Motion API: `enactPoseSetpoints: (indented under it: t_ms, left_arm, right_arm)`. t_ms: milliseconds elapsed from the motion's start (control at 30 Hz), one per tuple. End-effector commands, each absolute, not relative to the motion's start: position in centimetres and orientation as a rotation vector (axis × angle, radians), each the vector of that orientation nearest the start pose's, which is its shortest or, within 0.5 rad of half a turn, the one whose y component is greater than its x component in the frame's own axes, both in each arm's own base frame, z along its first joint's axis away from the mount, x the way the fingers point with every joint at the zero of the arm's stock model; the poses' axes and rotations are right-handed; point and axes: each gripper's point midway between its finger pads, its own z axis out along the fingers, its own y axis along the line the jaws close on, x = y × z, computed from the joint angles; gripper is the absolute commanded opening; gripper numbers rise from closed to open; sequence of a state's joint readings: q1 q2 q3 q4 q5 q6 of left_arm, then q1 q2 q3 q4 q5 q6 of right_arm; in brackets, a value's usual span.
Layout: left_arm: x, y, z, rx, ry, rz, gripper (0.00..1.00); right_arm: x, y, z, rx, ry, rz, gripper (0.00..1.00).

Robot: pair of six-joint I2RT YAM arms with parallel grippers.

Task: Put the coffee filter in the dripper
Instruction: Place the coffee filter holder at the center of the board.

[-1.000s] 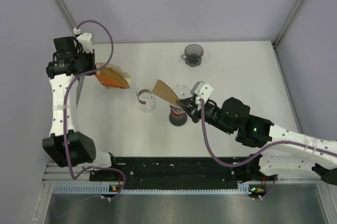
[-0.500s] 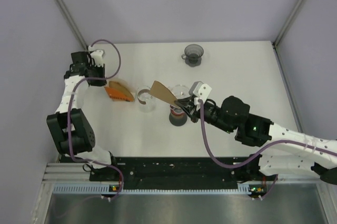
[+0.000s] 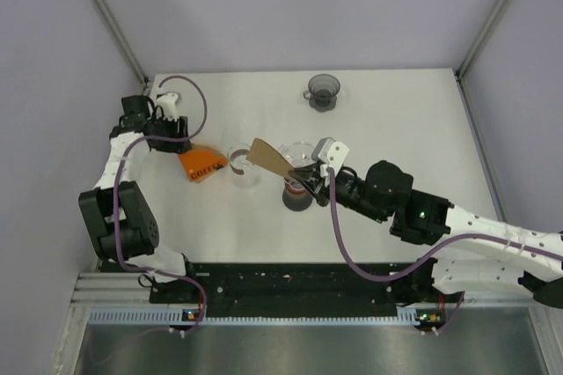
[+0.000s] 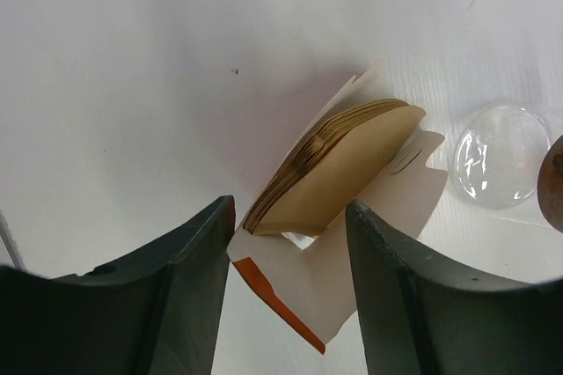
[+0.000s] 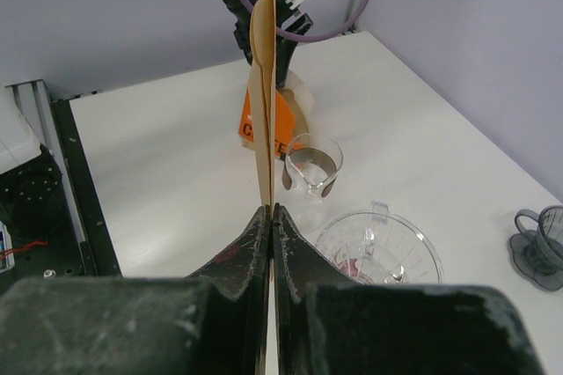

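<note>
A brown paper coffee filter is pinched at its lower edge by my shut right gripper. In the right wrist view the filter stands edge-on above the gripper. The clear dripper sits on a dark vessel just right of the held filter, and in the right wrist view the dripper lies right of the jaws. My left gripper is open beside the orange filter pack. The open left gripper straddles the pack's corner, with the filter stack just beyond it.
A small glass stands between the pack and the dripper; it shows in both wrist views. A dark grey dripper cup stands at the back of the table. Grey walls close in both sides.
My left gripper brought the orange pack down onto the table toward the glass and opened, letting it go. The right gripper and its filter shifted slightly left.
</note>
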State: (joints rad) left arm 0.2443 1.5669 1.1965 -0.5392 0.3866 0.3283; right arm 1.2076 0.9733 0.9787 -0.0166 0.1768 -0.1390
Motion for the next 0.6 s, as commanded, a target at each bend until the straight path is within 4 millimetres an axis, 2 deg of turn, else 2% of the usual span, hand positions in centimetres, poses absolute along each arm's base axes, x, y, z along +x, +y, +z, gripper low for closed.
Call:
enactPoseSetpoints:
  t_ms: [0,333,400,500,567]
  left_arm:
    - [38.7,3.9,15.9,0.293,2.292,-0.239,0.6]
    - [38.6,3.3,17.2,0.308,2.278,-0.29,0.76]
    - [38.8,3.4,18.0,0.297,2.261,-0.279,0.79]
    - [39.6,3.7,21.6,0.239,2.199,-0.245,0.82]
    - [39.4,3.4,25.1,0.19,2.157,-0.26,0.82]
  right_arm:
    - [16.4,32.5,37.3,-0.871,1.307,0.712,0.0]
    - [16.4,32.6,37.1,-0.876,1.309,0.713,0.0]
    - [16.4,32.5,36.5,-0.891,1.33,0.701,0.0]
    - [16.5,32.5,36.2,-0.896,1.334,0.69,0.0]
    - [16.5,32.6,36.3,-0.9,1.331,0.687,0.0]
